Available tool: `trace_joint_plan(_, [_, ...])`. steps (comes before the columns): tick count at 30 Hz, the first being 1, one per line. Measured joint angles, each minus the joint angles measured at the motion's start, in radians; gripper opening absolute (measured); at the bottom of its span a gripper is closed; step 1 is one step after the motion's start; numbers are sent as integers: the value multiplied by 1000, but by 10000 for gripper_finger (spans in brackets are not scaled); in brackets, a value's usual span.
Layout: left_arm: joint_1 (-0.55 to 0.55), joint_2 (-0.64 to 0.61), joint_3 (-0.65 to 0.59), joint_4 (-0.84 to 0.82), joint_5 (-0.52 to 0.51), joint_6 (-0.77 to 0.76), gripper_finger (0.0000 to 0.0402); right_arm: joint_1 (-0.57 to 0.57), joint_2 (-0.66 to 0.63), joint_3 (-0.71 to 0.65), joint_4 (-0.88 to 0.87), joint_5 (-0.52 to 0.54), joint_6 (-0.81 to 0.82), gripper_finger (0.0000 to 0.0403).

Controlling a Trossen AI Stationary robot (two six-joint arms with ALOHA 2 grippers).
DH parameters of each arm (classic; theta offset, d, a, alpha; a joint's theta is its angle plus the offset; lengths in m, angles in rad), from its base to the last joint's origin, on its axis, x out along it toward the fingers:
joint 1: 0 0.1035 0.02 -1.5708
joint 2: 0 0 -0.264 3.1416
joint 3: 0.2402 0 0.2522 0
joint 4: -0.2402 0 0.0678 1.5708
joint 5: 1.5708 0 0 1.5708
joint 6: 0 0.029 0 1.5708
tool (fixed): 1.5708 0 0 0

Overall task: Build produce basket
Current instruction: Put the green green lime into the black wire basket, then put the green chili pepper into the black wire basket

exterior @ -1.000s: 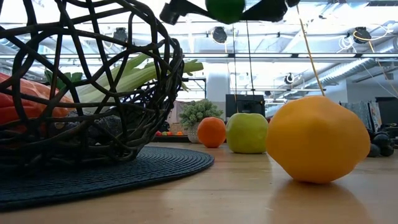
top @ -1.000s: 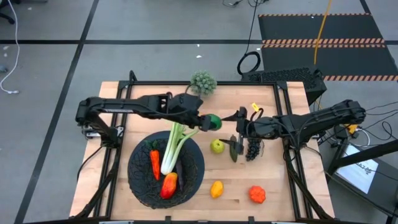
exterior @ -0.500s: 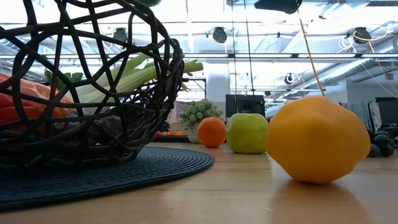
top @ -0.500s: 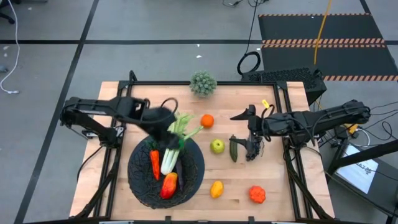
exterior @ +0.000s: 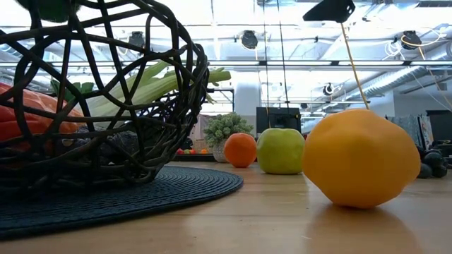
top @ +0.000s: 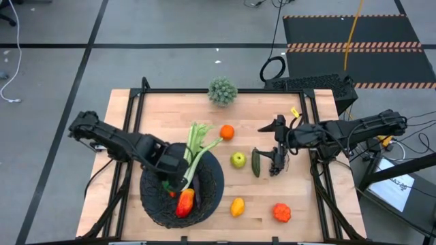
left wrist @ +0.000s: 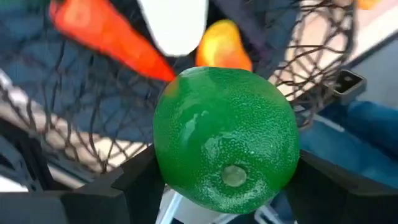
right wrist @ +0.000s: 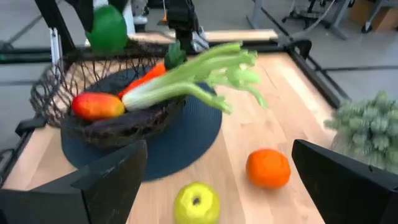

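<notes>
My left gripper hangs over the black woven basket, shut on a green lime. In the basket lie the orange carrot, the red-yellow mango and the celery, whose leafy end sticks out over the far rim. My right gripper is open, raised beside the dark cucumber and over the grapes. On the table rest the orange, the green apple, the lemon and the tomato. My left gripper pinches the lime between its two fingers, one on each side of its round body. The fingers point down from above. The lime is lifted clear, above the carrot and the mango inside the basket.
A spiky grey-green ball plant stands at the table's far edge. The basket sits on a dark round mat. Bare wood lies near the tomato on the right.
My left gripper has carried the lime from above the orange toward the table's near left, and it now hangs over the middle of the basket. My right gripper has drawn back a little toward the table's right. The fruit on the table has stayed put.
</notes>
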Motion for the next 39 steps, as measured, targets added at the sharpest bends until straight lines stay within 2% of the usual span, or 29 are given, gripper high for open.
trace_joint_plan(4, [-36,6,-53,37,-28,-121,272,0,-7,0,-21,0,108,393])
trace_joint_plan(8, [-80,3,-110,99,41,-243,272,0,-6,0,-21,-13,223,393])
trace_joint_plan(12, [-106,6,-174,144,-19,-318,274,0,-6,0,3,-80,284,393])
trace_joint_plan(18, [-120,5,-250,214,-21,-338,329,-21,-6,0,138,-75,353,393])
trace_joint_plan(22, [-123,5,-257,220,-10,-276,369,-38,2,0,209,-62,369,393])
trace_joint_plan(26, [-106,-15,-243,220,-4,-222,384,-36,24,0,242,-24,387,393])
trace_joint_plan(29, [-91,-42,-207,221,-31,-210,379,-28,44,0,243,-24,444,393])
trace_joint_plan(34, [-63,-102,-139,222,-193,-99,356,15,75,0,242,-25,544,393])
trace_joint_plan(39, [-1,-143,-90,221,-217,60,332,102,102,0,222,-26,651,393])
